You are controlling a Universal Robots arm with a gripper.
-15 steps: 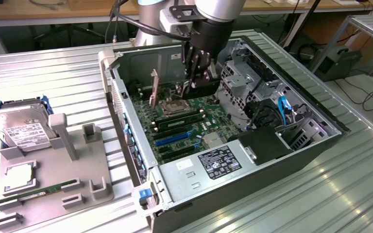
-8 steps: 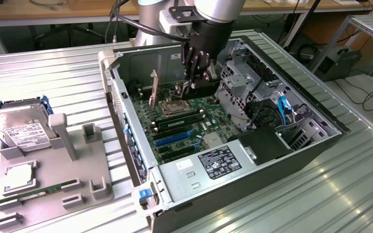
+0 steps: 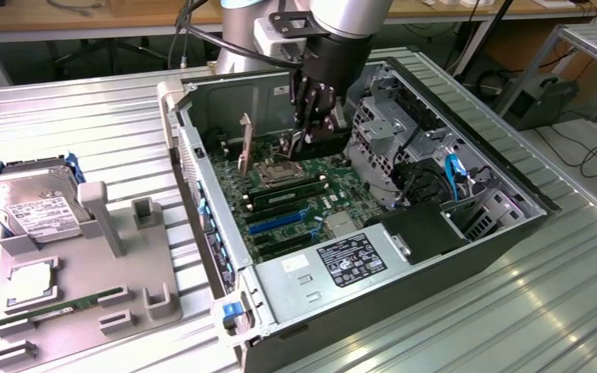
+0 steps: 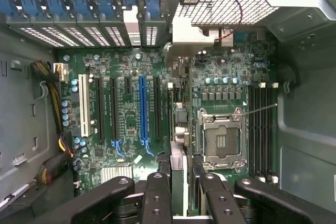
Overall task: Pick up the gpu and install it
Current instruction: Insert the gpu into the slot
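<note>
Our gripper (image 3: 314, 128) is clamped on the gpu (image 4: 178, 129), holding it edge-down inside the open computer case (image 3: 506, 233), near the case's rear wall. The card hangs directly beneath the fingers (image 4: 157, 198), its long axis parallel to the motherboard (image 4: 126, 124) slots (image 4: 142, 111), just beside the CPU socket (image 4: 220, 139).

The open computer case (image 3: 382, 233) lies on the table (image 3: 91, 124). The gpu (image 3: 246, 144) is held upright above the motherboard (image 3: 298, 198) inside, beside the CPU socket (image 3: 277, 172). A hard drive (image 3: 34, 203) lies outside the case, at the exterior view's left.
</note>
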